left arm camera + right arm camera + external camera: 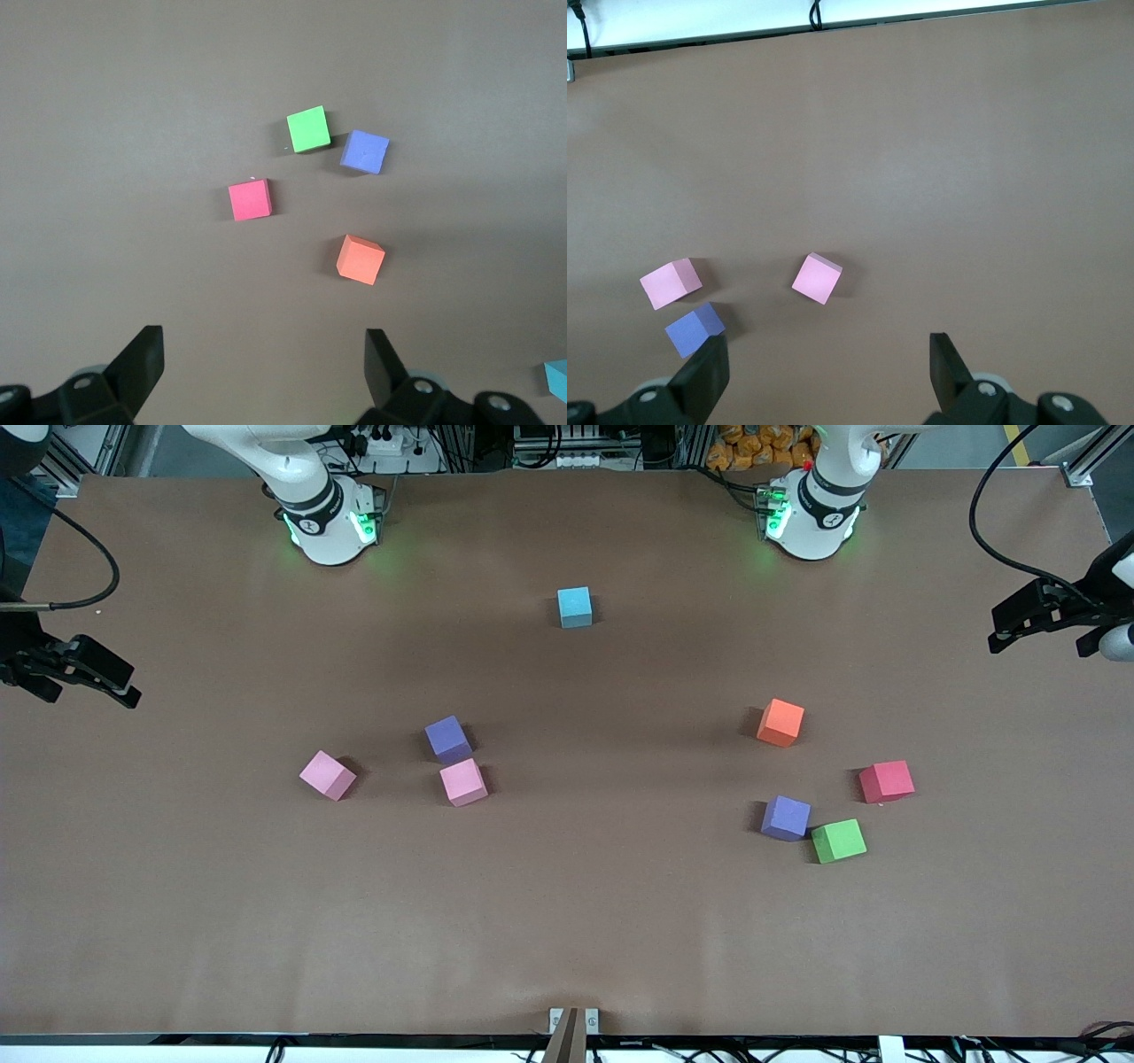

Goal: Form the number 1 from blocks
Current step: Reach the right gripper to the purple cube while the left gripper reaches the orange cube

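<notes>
Several blocks lie on the brown table (567, 921). A light blue block (575, 607) sits alone between the two bases. Toward the right arm's end lie a purple block (447, 739) and two pink blocks (463, 782) (327, 775). Toward the left arm's end lie orange (780, 722), red (886, 781), a second purple (786, 817) and green (838, 841). My left gripper (997, 633) (263, 354) hangs open and empty over its end of the table. My right gripper (131, 686) (830, 363) hangs open and empty over its own end.
In the left wrist view the orange block (361, 259) lies closest to the fingers, with red (250, 199), green (308, 129) and purple (364, 151) past it. The right wrist view shows purple (695, 329) by one finger and two pink blocks (671, 283) (817, 278). A small bracket (574, 1023) marks the front edge.
</notes>
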`<state>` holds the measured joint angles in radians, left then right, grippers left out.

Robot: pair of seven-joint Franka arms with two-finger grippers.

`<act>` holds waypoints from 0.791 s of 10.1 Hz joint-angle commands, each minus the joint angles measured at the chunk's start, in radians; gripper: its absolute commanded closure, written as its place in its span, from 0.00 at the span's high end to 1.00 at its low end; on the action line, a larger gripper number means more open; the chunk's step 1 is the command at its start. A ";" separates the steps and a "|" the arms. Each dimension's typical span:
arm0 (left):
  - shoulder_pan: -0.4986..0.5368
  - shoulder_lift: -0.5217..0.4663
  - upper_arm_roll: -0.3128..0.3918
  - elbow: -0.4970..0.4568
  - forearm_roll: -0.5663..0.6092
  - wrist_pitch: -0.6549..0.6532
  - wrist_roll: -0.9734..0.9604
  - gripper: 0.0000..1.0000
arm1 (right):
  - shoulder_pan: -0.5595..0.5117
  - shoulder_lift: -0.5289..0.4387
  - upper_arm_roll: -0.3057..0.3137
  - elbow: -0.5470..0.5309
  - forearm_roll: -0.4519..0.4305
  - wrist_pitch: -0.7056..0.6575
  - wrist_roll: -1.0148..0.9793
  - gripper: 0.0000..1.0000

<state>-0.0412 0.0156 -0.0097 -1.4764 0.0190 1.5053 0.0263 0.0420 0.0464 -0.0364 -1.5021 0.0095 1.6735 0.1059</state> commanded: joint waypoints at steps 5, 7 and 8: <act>-0.005 -0.002 -0.006 -0.024 -0.021 -0.004 -0.063 1.00 | -0.016 -0.001 0.018 -0.012 -0.006 -0.011 -0.003 1.00; -0.005 -0.006 -0.061 -0.115 -0.062 0.029 -0.075 1.00 | 0.005 0.067 0.018 -0.010 0.004 0.009 0.012 1.00; -0.005 -0.008 -0.097 -0.169 -0.070 0.044 -0.075 1.00 | 0.010 0.108 0.019 -0.010 0.009 0.031 0.044 1.00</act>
<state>-0.0444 0.0238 -0.0714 -1.5612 -0.0230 1.5147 -0.0339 0.0479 0.0950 -0.0254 -1.5204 0.0123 1.6791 0.1150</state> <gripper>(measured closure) 0.000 0.000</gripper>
